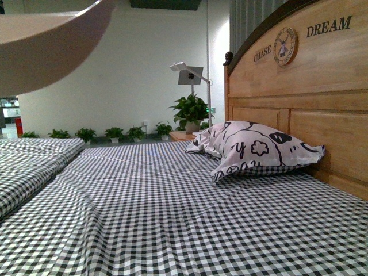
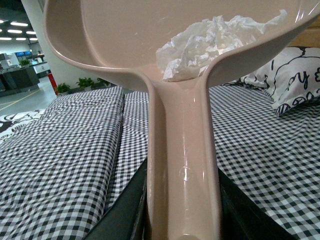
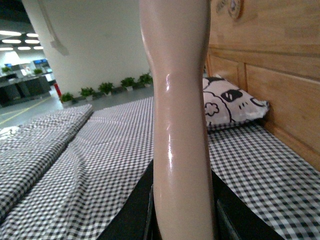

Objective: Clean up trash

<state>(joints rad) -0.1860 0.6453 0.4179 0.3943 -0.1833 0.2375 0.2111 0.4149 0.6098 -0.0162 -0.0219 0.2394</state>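
Observation:
The trash (image 2: 210, 45), a crumpled white wad of paper, lies inside the beige dustpan (image 2: 120, 35), close to where the pan joins its handle. My left gripper (image 2: 182, 220) is shut on the dustpan handle (image 2: 182, 150) and holds the pan lifted above the bed. In the front view only the dustpan's underside (image 1: 46, 40) shows, at the upper left. My right gripper (image 3: 182, 220) is shut on the beige brush handle (image 3: 177, 100), which rises upright; the brush head is out of view.
A checked sheet (image 1: 172, 213) covers the bed. A black-and-white patterned pillow (image 1: 256, 149) leans against the wooden headboard (image 1: 310, 86) on the right. A folded checked quilt (image 1: 34, 155) lies at the left. Potted plants (image 1: 115, 133) and a lamp (image 1: 190, 72) stand beyond.

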